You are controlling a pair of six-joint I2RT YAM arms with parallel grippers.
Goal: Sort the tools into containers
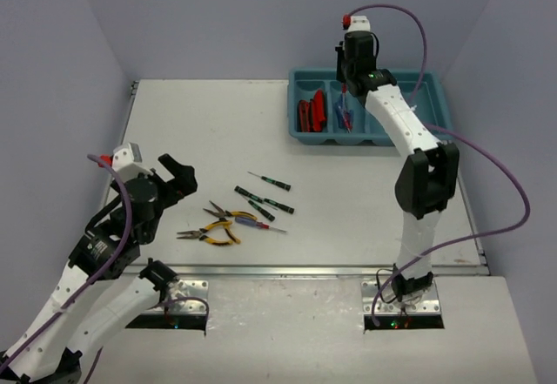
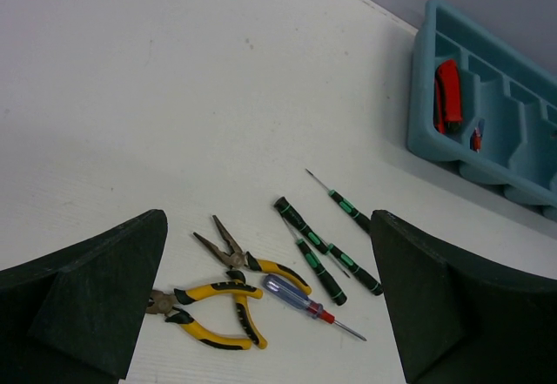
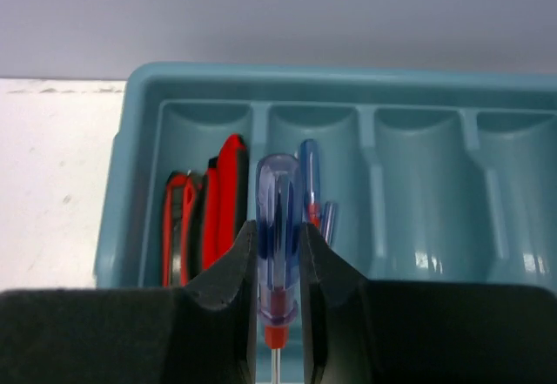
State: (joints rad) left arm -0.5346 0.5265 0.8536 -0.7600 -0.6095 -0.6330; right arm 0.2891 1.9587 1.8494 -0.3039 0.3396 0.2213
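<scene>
My right gripper [image 3: 278, 253] is shut on a blue-handled screwdriver [image 3: 278, 227] and holds it above the teal tray [image 3: 139, 97], over the second compartment from the left, where other blue screwdrivers [image 3: 311, 184] lie. Red-and-black utility knives [image 3: 209, 214] fill the leftmost compartment. In the top view the right gripper [image 1: 345, 84] is over the tray [image 1: 439, 97]. My left gripper [image 1: 178, 179] is open and empty above the table, left of the loose tools: two yellow-handled pliers [image 2: 218, 306], a blue-handled screwdriver [image 2: 300, 297] and four black-and-green screwdrivers [image 2: 318, 245].
The two right compartments of the tray [image 3: 487, 201] hold nothing I can see. The table's near edge [image 1: 305, 269] runs just behind the arm bases. Purple walls close in the far side and both flanks.
</scene>
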